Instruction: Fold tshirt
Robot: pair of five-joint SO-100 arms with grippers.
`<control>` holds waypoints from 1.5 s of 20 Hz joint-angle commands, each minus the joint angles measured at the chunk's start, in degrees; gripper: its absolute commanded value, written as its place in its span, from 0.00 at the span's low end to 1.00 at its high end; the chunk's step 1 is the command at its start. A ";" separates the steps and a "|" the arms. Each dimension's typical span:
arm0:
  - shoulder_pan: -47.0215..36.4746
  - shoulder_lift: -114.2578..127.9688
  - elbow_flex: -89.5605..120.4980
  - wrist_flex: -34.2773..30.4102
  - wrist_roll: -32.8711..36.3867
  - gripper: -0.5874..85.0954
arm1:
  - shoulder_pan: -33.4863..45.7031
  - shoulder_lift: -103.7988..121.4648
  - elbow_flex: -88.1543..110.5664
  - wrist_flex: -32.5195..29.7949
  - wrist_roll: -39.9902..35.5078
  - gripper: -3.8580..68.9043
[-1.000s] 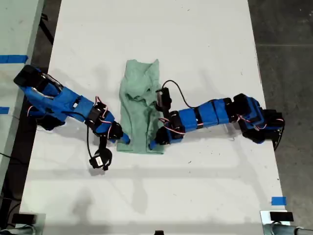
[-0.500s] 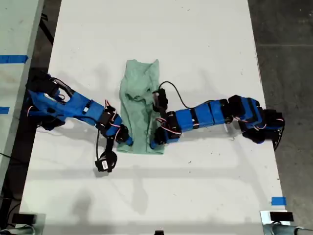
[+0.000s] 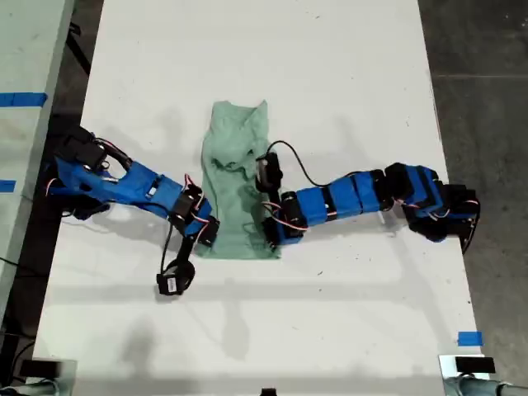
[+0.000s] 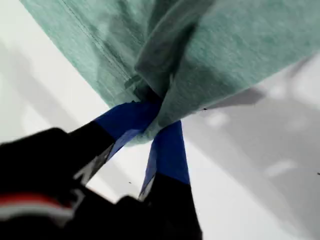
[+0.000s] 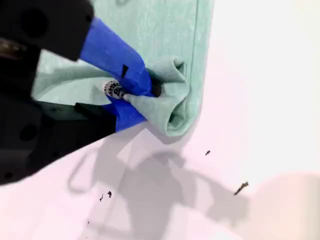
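The pale mint-green tshirt (image 3: pixel 235 165) lies folded into a narrow strip in the middle of the white table (image 3: pixel 346 74). Its lower hem faces the exterior view's bottom. My first gripper (image 3: pixel 211 237) reaches in from the exterior view's left. In the first wrist view its blue-taped fingers (image 4: pixel 167 150) are shut on a bunched corner of the tshirt (image 4: pixel 240 45). My second gripper (image 3: pixel 269 238) comes in from the exterior view's right. It is shut on the other hem corner, where the tshirt (image 5: pixel 155 25) curls around my second gripper (image 5: pixel 145 95).
Bare white tabletop surrounds the shirt. A blue tape mark (image 3: pixel 469 338) sits near the exterior view's lower right, and another (image 3: pixel 21 99) lies on the neighbouring surface at its left. Dark floor (image 3: pixel 483 99) borders the table at the exterior view's right. A cable loops over the second arm (image 3: pixel 355 194).
Both arms have stretched further in towards the shirt's lower hem, the first arm's elbow swinging down in the exterior view. The shirt itself has barely shifted.
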 commanded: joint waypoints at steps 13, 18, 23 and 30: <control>3.60 8.35 -30.76 19.95 -0.97 0.01 | 0.53 17.14 -4.66 0.62 -11.07 0.03; -16.00 20.21 -24.96 27.42 8.35 0.01 | 13.36 18.81 -4.66 -3.78 -21.09 0.03; -31.99 19.69 -22.15 26.02 19.34 0.01 | 22.06 19.16 -4.66 -8.00 -26.28 0.03; -41.66 20.39 -11.95 21.53 22.94 0.06 | 29.53 19.42 -4.39 -12.13 -28.65 0.07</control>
